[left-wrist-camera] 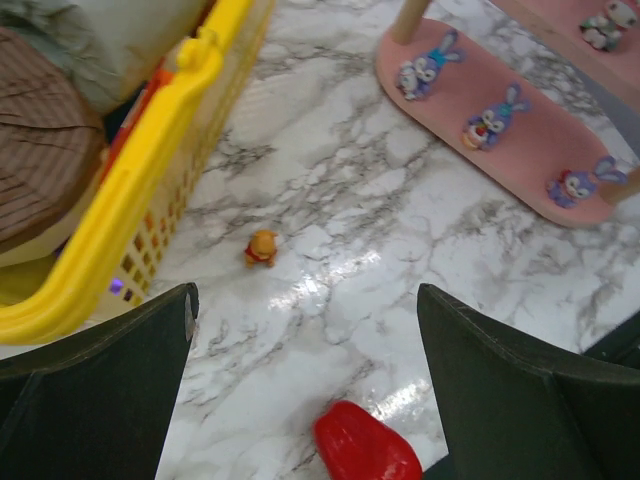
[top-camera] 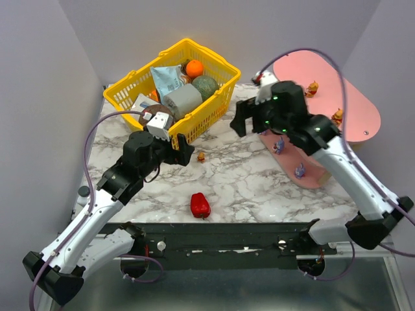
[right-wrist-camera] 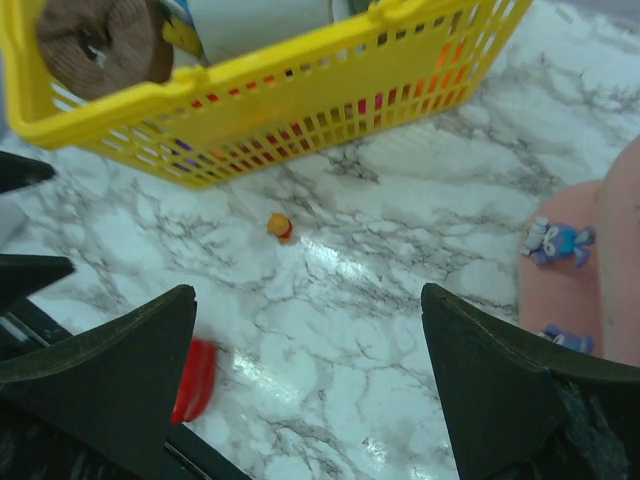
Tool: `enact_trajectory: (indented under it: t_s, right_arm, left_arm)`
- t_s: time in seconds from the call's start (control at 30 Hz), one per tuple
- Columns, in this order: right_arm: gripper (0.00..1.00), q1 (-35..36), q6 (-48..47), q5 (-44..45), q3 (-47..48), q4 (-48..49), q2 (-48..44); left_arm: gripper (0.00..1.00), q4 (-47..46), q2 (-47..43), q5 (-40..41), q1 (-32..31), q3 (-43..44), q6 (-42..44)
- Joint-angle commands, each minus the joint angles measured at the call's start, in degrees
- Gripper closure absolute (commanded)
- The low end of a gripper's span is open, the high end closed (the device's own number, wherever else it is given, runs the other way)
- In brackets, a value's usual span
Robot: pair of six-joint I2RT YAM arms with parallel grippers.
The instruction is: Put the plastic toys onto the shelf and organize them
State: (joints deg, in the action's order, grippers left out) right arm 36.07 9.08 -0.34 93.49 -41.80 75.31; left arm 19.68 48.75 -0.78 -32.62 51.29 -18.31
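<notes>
Both pincers wide open, empty. Left gripper (left-wrist-camera: pixel 305 385) over marble table (top-camera: pixel 259 184), 1 orange-brown figurine (left-wrist-camera: pixel 262 247) on it betw. yellow basket (top-camera: pixel 139 81) & red pepper (top-camera: pixel 200 205). Right gripper (right-wrist-camera: pixel 310 390) beside pink shelf (top-camera: pixel 360 103): 3 purple-blue bunnies (left-wrist-camera: pixel 425 72) on lowest board, 2 orange figurines (top-camera: pixel 312 89) on top.

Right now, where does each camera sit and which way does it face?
Top: above, behind the arms, looking down on the marble table; both arms show.
Left wrist: on the left arm, looking toward the pink shelf; its open jaws frame the bottom.
Right wrist: on the right arm, facing the yellow basket; its open jaws show below.
Shared: both wrists see the orange toy.
</notes>
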Motion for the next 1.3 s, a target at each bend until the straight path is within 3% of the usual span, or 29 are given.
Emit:
enact_trajectory:
  t_s: [0.0, 0.2, 0.37, 0.63, 0.8, 1.27]
  right_arm:
    - [0.01, 5.14, -0.74, 9.66, -5.68, 8.39, 5.45]
    - [0.06, 9.54, 2.79, 3.34, -13.24, 17.36, 13.18]
    - [0.12, 11.12, -6.96, -7.46, -18.16, 25.87, 18.90]
    - [0.13, 11.03, -19.35, -7.57, -15.10, 30.11, 29.62]
    - [0.20, 11.03, -21.03, -7.49, -12.99, 32.13, 35.60]
    - [0.37, 10.77, -22.09, -4.58, -12.20, 34.86, 41.14]
  left_arm:
    - [0.01, 5.01, -1.20, 10.70, 0.45, 2.68, -0.85]
    - [0.01, 7.39, -3.57, 16.60, 0.63, 3.29, -2.17]
    - [0.01, 7.39, -4.81, 16.07, 0.72, 3.64, -2.00]
    - [0.01, 7.21, -5.24, 13.35, 0.72, 3.47, -2.17]
    - [0.01, 7.21, -5.51, 12.29, 0.81, 3.12, -2.35]
    - [0.01, 7.65, -4.81, 12.03, 0.81, 3.64, -2.09]
